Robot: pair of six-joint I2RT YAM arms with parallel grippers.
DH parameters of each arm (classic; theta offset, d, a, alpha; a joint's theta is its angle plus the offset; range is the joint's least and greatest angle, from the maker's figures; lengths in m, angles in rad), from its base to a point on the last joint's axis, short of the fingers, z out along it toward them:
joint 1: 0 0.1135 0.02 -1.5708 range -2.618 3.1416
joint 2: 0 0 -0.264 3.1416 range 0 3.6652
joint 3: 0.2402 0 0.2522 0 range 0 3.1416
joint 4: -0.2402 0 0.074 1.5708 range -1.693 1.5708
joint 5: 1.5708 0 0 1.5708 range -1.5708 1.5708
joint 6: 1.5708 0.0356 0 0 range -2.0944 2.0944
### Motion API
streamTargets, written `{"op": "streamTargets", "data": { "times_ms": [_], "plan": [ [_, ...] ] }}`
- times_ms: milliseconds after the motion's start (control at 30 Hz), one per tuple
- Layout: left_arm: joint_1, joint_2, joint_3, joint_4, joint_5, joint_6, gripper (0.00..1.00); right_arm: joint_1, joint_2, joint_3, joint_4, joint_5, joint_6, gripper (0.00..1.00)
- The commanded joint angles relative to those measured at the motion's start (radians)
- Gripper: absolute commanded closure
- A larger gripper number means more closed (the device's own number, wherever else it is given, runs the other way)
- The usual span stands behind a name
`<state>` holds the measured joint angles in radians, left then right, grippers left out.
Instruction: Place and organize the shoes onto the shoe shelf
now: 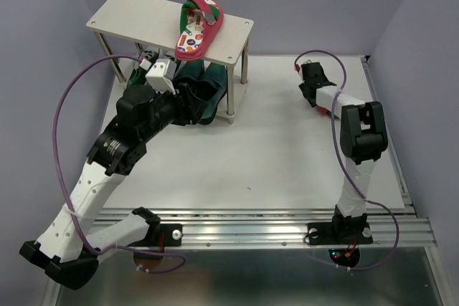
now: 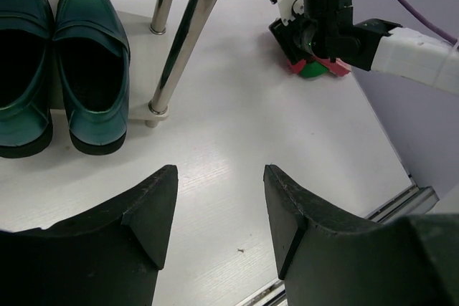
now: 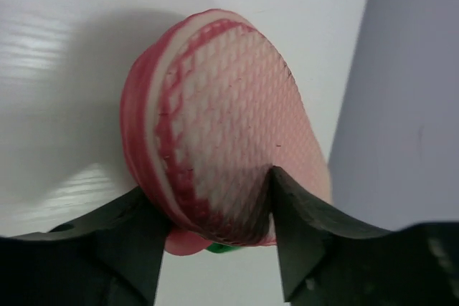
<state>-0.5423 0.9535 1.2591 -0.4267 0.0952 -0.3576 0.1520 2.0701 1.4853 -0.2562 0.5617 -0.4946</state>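
Clamping the right gripper (image 3: 208, 198) onto the edges of a red flip-flop (image 3: 229, 120), ribbed sole facing up, down by the tabletop (image 1: 272, 148) close to the right wall. Holding the left gripper (image 2: 219, 198) spread and empty, high beside the shoe shelf (image 1: 136, 12). Tucked under the top board, side by side, heels outward: dark green loafers (image 2: 90, 69). Lying slantwise on the top board: the second flip-flop (image 1: 199, 28).
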Motion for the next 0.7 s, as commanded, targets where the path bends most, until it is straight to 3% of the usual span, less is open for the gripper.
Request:
{"op": "streamTargets", "data": {
  "times_ms": [0,33,67,133,300,433,667],
  "plan": [
    [-0.005,-0.038,0.011,0.016,-0.017,-0.006,0.38,0.0,-0.047,0.053,0.055,0.012,0.059,0.5],
    [-0.005,-0.038,0.007,0.017,-0.018,-0.007,0.38,0.0,-0.065,0.046,0.051,0.0,0.085,0.62],
    [-0.004,-0.038,0.005,0.022,-0.018,-0.01,0.38,0.0,-0.099,0.041,0.048,-0.005,0.097,0.86],
    [-0.005,-0.038,0.002,0.026,-0.017,-0.014,0.38,0.0,-0.14,0.038,0.034,0.001,0.131,0.94],
    [-0.005,-0.033,0.008,0.031,-0.014,-0.009,0.38,0.009,-0.304,0.076,-0.112,-0.129,0.315,0.96],
    [-0.005,-0.033,0.014,0.031,-0.014,-0.004,0.39,0.009,-0.5,0.049,-0.158,-0.368,0.48,0.92],
    [-0.008,-0.032,0.034,0.029,0.018,0.002,0.39,0.009,-0.662,-0.089,-0.077,-0.83,0.823,0.91]
  ]
}}
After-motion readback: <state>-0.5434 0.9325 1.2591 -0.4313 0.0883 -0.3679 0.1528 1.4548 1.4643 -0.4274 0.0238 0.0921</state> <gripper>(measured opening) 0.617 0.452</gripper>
